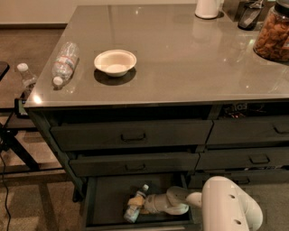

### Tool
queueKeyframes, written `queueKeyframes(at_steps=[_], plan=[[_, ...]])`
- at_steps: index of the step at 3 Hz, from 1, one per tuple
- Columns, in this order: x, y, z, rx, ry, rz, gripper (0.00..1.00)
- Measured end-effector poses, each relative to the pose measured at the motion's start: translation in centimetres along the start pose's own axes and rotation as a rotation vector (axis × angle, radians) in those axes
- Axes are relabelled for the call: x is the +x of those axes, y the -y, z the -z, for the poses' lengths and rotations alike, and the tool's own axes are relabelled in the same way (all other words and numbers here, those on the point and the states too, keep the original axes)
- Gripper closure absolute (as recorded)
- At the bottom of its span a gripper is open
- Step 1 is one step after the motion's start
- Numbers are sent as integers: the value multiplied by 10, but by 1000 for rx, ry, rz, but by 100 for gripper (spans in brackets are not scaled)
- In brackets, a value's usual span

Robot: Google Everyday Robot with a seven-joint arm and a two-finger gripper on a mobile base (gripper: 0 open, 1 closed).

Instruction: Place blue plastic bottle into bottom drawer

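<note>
One gripper (135,203) is positioned low in the frame, inside the bottom drawer (104,198), which is pulled open under the left drawer column. Jaws are opening around the mid-body of the blue plastic bottle (130,215); tan fingers (133,200) are seen over the label area. Bottle is located inside the drawer, near the centre, laid at a slant with the white cap aimed at the drawer's back and the base toward the front rim. Whether the base is resting on the drawer floor or held just off it cannot be told. Gripper is entered from the right: the pale wrist (168,203) is laid across the drawer's right half, and the bulky white arm housing (230,208) is parked outside the drawer at bottom right. Two closed drawer fronts (131,135) with rectangular pulls are stacked above the open drawer; more fronts are set in the right column. On the grey countertop (189,58), a white bowl (115,62) is placed near the left front, and a ridged clear bottle (65,61) with a red-and-white label is laid on its side just left of it, not touching, cap toward the front edge. A white container (207,7) and a jar of brown snacks (273,34) are placed at the far right back. A second small capped bottle (26,76) is seen beyond the counter's left edge.
</note>
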State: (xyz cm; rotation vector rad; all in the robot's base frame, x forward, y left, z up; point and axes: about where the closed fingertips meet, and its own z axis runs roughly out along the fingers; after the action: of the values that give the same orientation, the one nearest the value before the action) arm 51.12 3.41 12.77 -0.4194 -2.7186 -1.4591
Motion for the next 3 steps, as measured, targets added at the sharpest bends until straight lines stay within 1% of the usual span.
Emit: queueKeyframes(at_steps=[2, 3], plan=[[0, 0, 0, 0, 0, 0, 11], [0, 0, 0, 0, 0, 0, 0]])
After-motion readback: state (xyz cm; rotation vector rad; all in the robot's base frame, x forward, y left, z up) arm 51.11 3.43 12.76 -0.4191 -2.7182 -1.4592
